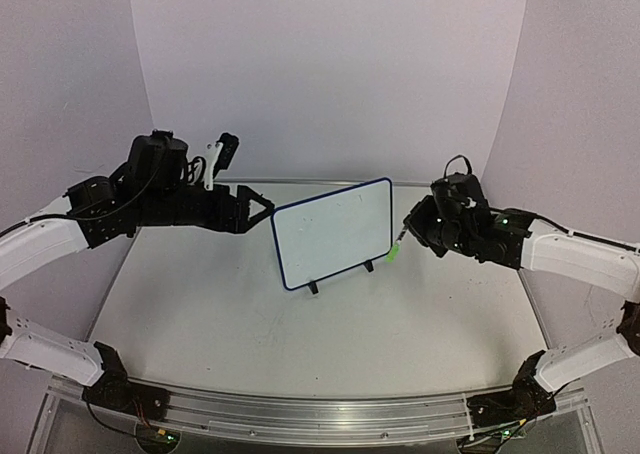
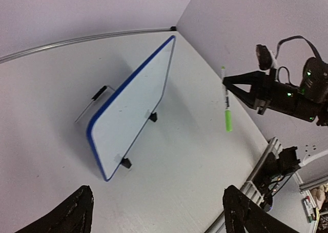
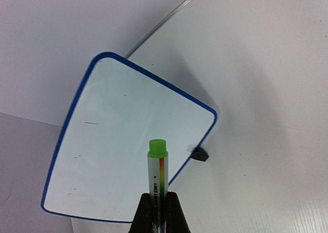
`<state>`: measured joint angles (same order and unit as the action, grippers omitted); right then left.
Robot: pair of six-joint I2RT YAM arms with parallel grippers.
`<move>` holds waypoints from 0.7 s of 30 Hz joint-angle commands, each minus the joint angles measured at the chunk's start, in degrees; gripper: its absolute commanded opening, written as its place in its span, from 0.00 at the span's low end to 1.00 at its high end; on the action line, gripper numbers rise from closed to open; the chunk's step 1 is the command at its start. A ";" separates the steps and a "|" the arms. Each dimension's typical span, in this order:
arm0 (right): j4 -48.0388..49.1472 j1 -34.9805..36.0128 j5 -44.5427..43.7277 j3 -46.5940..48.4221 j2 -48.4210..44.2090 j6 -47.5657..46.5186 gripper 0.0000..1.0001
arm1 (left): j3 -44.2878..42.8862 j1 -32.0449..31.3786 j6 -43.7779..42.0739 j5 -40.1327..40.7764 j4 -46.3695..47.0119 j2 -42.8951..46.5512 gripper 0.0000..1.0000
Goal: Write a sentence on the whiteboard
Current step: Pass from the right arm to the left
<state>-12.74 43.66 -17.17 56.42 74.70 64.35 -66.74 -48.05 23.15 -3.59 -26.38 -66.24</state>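
Marker (image 3: 158, 166) in tool (image 3: 158, 205), whiteboard (image 3: 118, 125) beyond

This looks like a robot lab. A plain white table (image 1: 250, 314) sits inside bare pale walls (image 1: 330, 64). A metal rail (image 1: 320, 414) runs along its near edge, where the left arm (image 1: 45, 246) and right arm (image 1: 585, 254) are fixed.

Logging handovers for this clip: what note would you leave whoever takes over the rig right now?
Left pincer: open, empty, off the whiteboard's left edge.
Right pincer: shut on the green-ended marker, just off the board's right side, not touching it.
Whiteboard: upright on its stand, mid-table.
Done: marker in hand.
Left: the whole sentence; the board shows only faint specks.
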 commanded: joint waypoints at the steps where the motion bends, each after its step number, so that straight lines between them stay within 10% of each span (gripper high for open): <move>1: 12.48 3.13 -1.25 6.14 1.26 -5.92 0.00 | -3.06 -4.58 4.84 -2.31 9.76 -2.81 0.87; 16: 28.77 9.18 0.98 11.99 8.71 -6.38 0.00 | -3.16 -8.81 11.05 -9.74 23.88 -12.74 0.88; 21: 29.71 9.99 1.61 13.34 10.16 -6.36 0.00 | -4.97 -8.81 11.33 -9.15 22.60 -15.28 0.65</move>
<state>13.01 52.84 -16.27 66.53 83.77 58.54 -67.86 -56.71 33.85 -12.43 -5.42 -80.09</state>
